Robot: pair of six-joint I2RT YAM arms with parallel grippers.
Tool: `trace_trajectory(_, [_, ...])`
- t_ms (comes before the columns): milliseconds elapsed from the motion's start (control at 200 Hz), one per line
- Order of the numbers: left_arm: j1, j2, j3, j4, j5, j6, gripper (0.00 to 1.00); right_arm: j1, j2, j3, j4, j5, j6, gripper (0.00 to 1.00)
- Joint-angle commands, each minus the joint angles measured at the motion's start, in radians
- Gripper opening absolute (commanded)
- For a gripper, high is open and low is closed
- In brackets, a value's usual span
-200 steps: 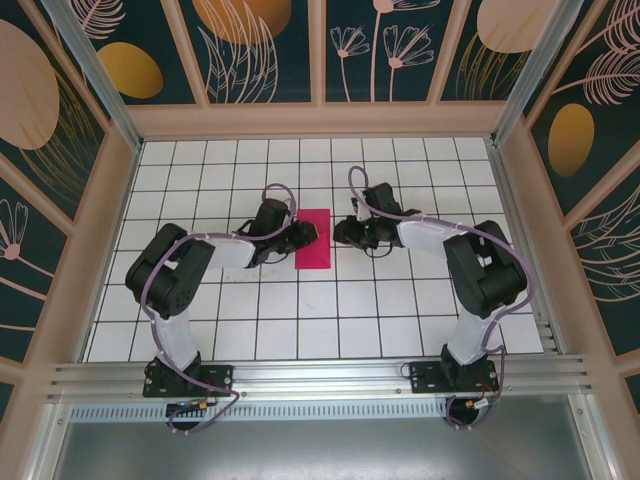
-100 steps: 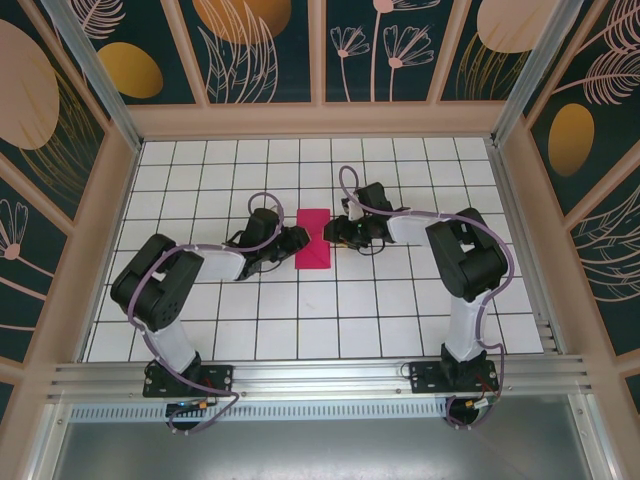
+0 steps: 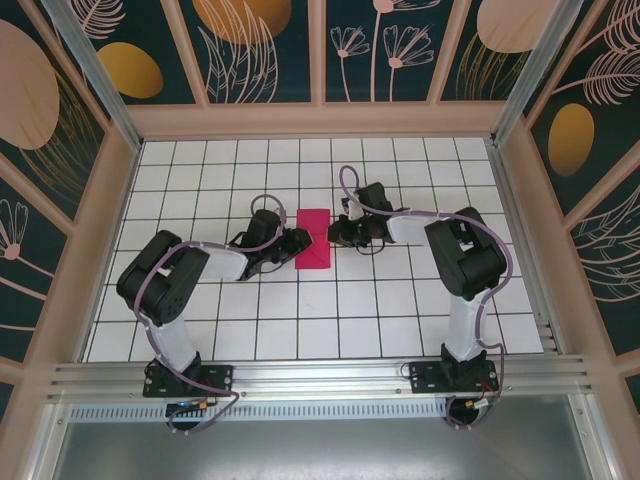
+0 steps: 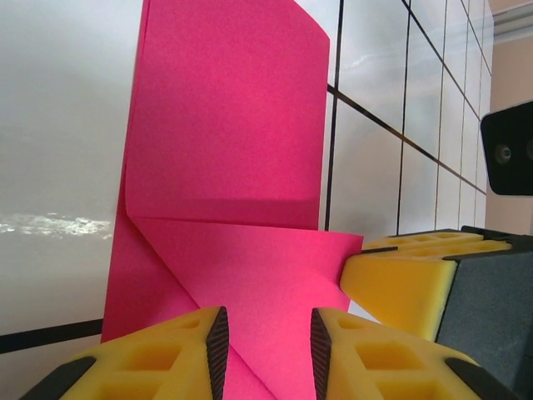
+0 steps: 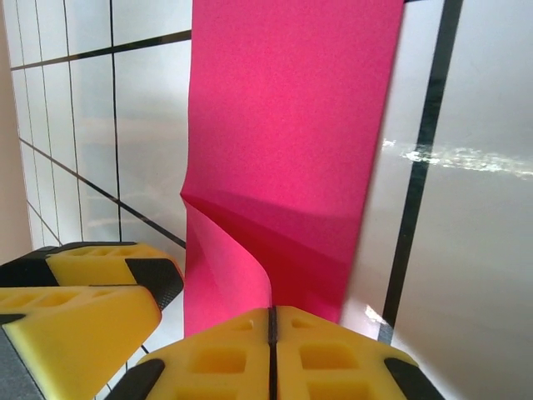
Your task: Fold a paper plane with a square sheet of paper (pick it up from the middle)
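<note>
Square sheet of paper (image 3: 313, 238) was nipped by the right gripper (image 5: 271, 323) for folding; left gripper (image 4: 266, 337) was spread, seemingly pinning it.

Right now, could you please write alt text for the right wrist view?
A folded magenta-pink sheet of paper lies on the white grid table, its near edge curling up to the right gripper, whose yellow fingers are shut together.

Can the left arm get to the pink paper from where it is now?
Probably yes: the left gripper sits at the square sheet of paper, jaws apart over its edge, nothing between them. The right gripper, seemingly shut on the opposite edge, leaves that side free.
</note>
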Motion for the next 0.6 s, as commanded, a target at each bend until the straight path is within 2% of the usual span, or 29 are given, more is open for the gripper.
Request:
trace_trajectory(0, [0.003,0.028,0.023,0.049,0.035,-0.022,0.35,-0.01,0.004,-0.029,0.051,0.007,0.032,0.09])
trace_trajectory(365, [0.002,0.071,0.058,0.057,0.06,-0.027,0.35,-0.014,0.005,-0.065,0.083,0.006,0.062,0.09])
trace_trajectory(590, [0.003,0.039,0.051,0.013,0.002,-0.013,0.35,-0.031,-0.004,-0.083,0.088,0.017,0.079,0.08])
